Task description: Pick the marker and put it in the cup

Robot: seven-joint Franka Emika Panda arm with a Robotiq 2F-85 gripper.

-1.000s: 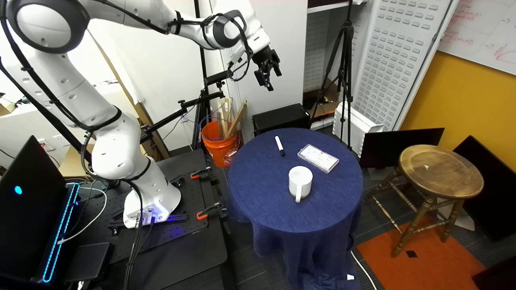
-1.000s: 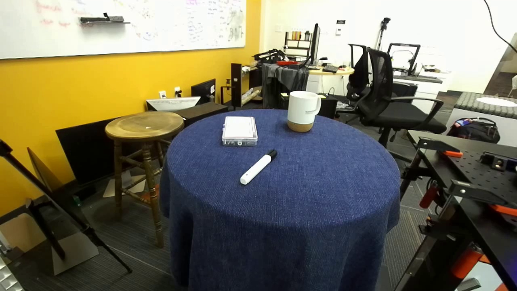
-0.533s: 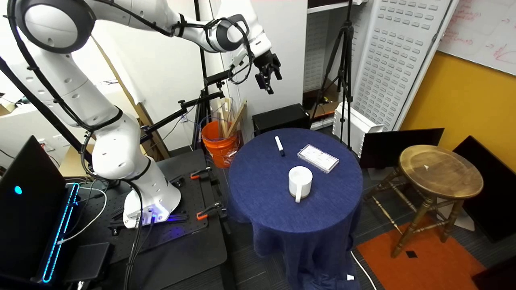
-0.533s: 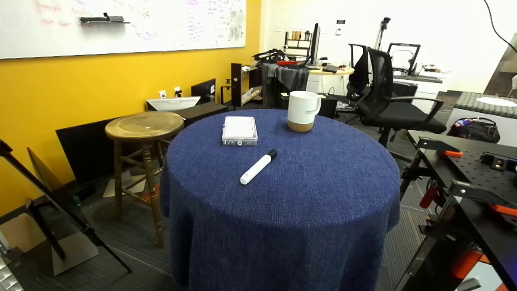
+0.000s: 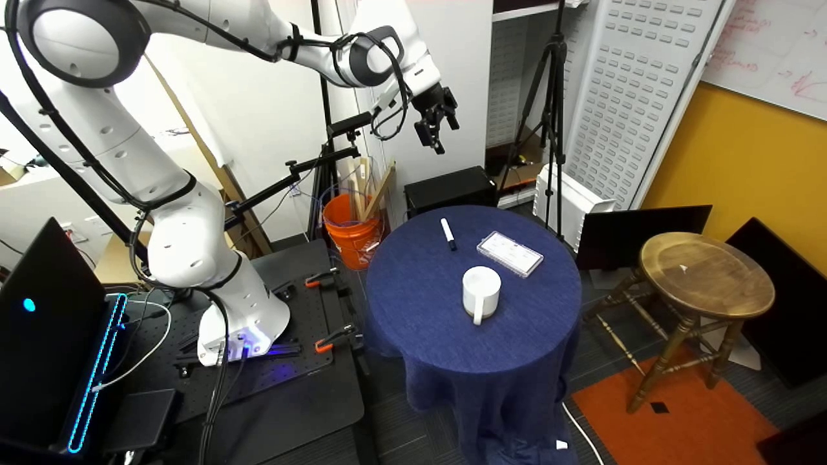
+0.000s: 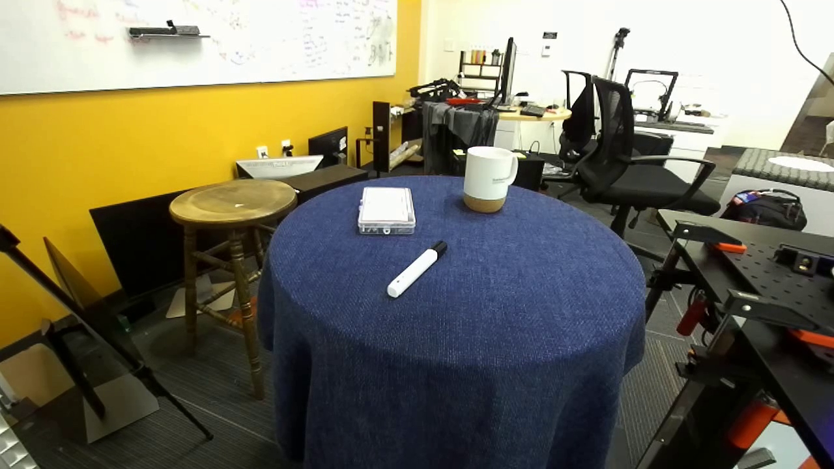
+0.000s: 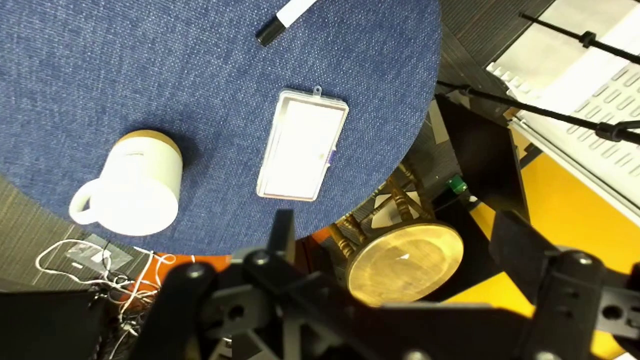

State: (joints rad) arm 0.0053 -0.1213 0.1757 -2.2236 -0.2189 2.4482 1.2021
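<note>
The marker (image 5: 448, 234) is white with a black cap and lies flat on the round table in both exterior views (image 6: 417, 270). In the wrist view its capped end (image 7: 280, 24) shows at the top edge, with the white end cut off. The cup (image 5: 481, 294) is a white mug with a handle and a cork base (image 6: 488, 176), standing upright on the table. It shows at the left of the wrist view (image 7: 140, 185). My gripper (image 5: 447, 138) is open and empty, high above the table's far side in an exterior view. Its spread fingers (image 7: 395, 217) show in the wrist view.
The table has a blue cloth (image 5: 420, 310). A flat clear case with a white face (image 5: 510, 254) lies near the marker and cup. A wooden stool (image 5: 707, 274) stands beside the table. A tripod (image 5: 552, 116) and an orange bucket (image 5: 352, 232) stand behind it.
My gripper has moved slightly down and to the right in an exterior view. It stays open. The marker, cup and case have not moved.
</note>
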